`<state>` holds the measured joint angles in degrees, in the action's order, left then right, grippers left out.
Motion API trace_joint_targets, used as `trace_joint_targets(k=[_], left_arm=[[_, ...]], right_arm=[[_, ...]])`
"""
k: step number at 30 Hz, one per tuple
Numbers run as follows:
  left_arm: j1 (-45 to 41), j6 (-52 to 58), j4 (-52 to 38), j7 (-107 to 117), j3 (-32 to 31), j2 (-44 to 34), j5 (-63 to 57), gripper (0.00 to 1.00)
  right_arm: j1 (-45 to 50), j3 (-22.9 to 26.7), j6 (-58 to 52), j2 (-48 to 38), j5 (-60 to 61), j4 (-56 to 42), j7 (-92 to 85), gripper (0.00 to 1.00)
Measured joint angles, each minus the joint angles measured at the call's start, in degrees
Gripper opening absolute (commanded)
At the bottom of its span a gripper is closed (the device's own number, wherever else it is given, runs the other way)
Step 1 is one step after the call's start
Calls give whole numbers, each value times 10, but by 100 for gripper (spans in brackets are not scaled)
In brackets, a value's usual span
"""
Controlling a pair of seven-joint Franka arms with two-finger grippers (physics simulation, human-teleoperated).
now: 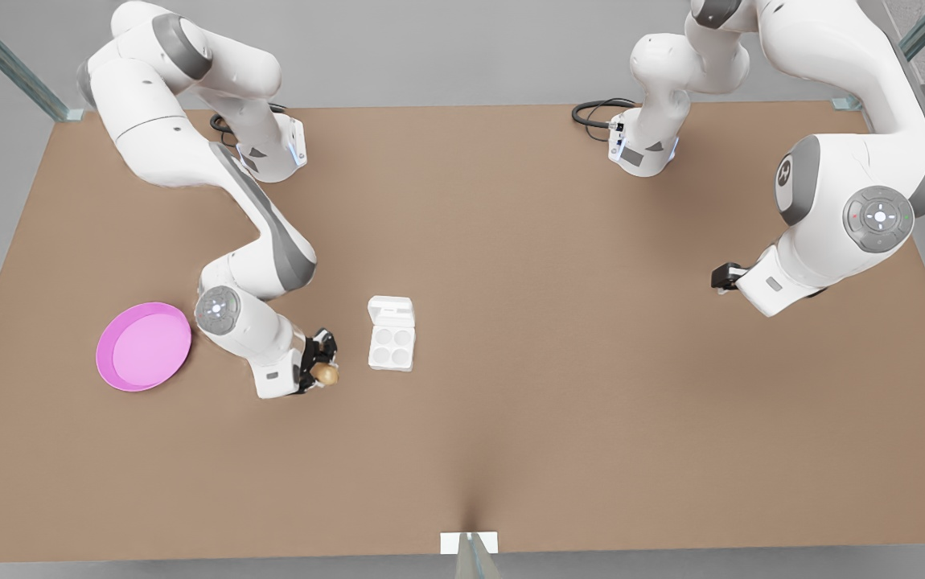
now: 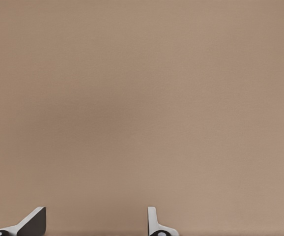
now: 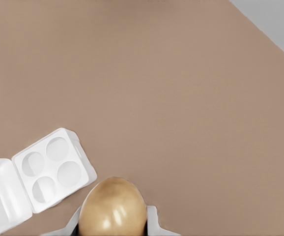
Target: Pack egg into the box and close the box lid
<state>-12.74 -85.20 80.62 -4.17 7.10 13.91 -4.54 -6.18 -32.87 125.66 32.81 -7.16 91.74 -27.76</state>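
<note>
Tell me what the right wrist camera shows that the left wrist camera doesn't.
The right wrist view shows the egg gripped in the right gripper, with the box nearby, its lid open and all four cups empty. The left wrist view shows the left gripper, open and holding nothing. Both show the bare brown table.

A brown tabletop in a grey room

The matte brown table [image 1: 559,338] spans nearly the whole front view, under soft, even light with faint shadows. Pale grey floor [image 1: 446,48] lies beyond its far edge, and glassy green struts [image 1: 4,60] slant in at both upper corners.
</note>
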Motion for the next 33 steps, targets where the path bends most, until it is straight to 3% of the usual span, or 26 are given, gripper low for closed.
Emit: trace_joint_targets(k=[6,21,22,23,28,30,31,33], left_arm=[[0,-1,0,0,0,0,0,100],[0,-2,0,0,0,6,0,100],[0,-2,0,0,0,6,0,100],[0,-2,0,0,0,7,0,100],[0,-3,0,1,0,8,0,100],[0,-3,0,1,0,9,0,100],[0,-3,0,1,0,10,0,100],[-2,-2,0,1,0,14,0,100]], right_arm=[[83,0,-33,7,-2,4,187,38],[90,0,-34,22,-29,51,473,39],[90,0,-33,24,-30,51,485,44],[91,0,-33,25,-33,51,498,100],[92,-1,-37,23,-40,30,554,100],[90,-2,-85,-2,-45,-61,567,100],[92,34,-125,-53,-48,-94,567,100],[75,182,-203,-152,-39,-120,539,100]])
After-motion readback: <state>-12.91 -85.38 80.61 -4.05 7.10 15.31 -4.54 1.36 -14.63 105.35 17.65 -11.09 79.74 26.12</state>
